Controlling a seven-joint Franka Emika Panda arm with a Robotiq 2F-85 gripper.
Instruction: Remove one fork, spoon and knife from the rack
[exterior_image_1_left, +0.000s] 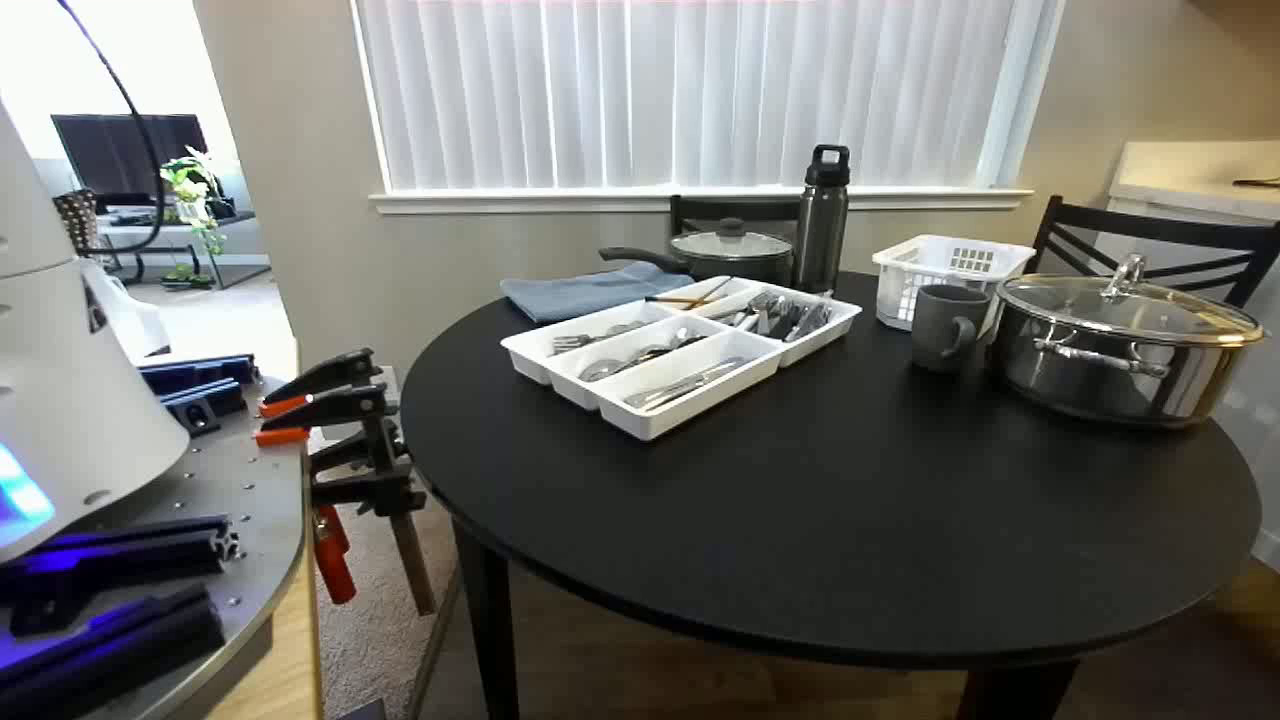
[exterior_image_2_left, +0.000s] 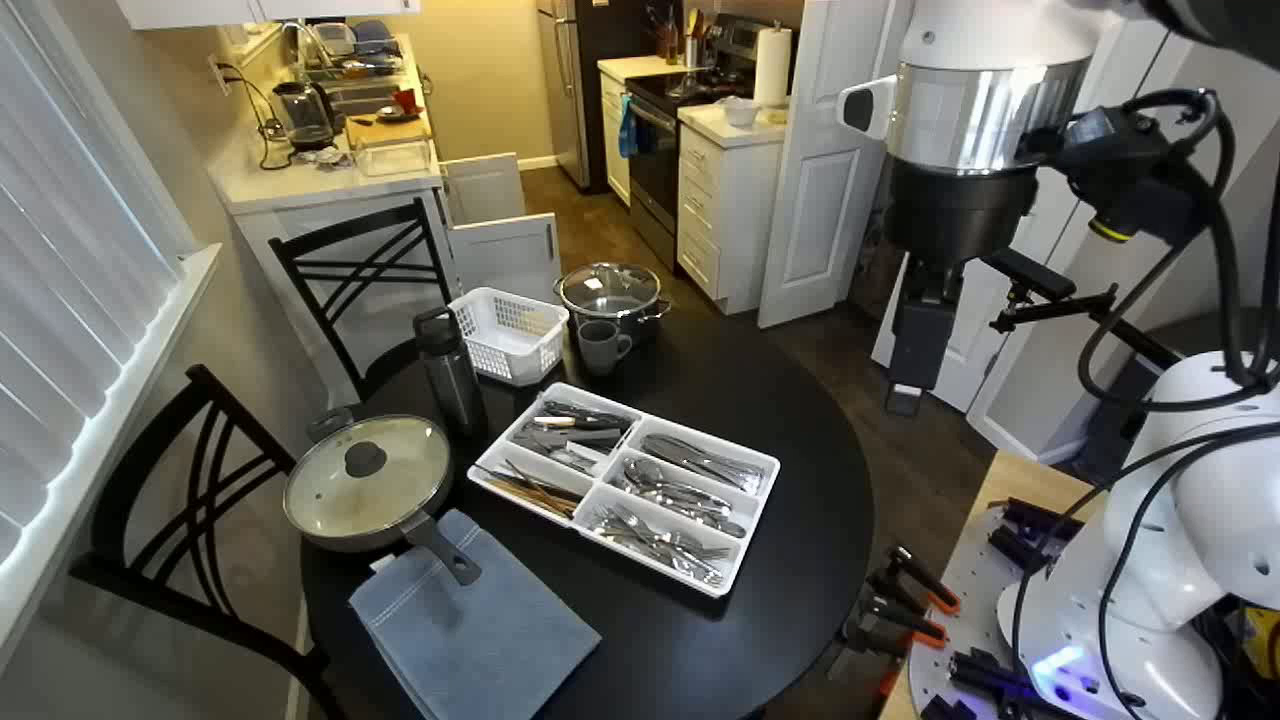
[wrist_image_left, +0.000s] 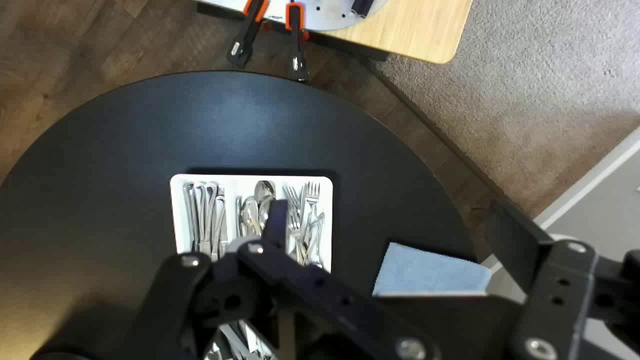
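You have the pincer (exterior_image_2_left: 904, 395) released, its fingers (wrist_image_left: 276, 222) spread wide apart in the wrist view, raised well above the black worktop (exterior_image_1_left: 850, 520). Your white rack (exterior_image_1_left: 710, 397) lies flat there with all three kinds inside: as the wrist view shows it, knives (wrist_image_left: 205, 217) lie in the left compartment, spoons (wrist_image_left: 251, 212) in the middle one and forks (wrist_image_left: 311, 195) in the right. Near the rack you see a blue cloth (exterior_image_2_left: 490, 630) and a lidded pan (exterior_image_2_left: 370, 500).
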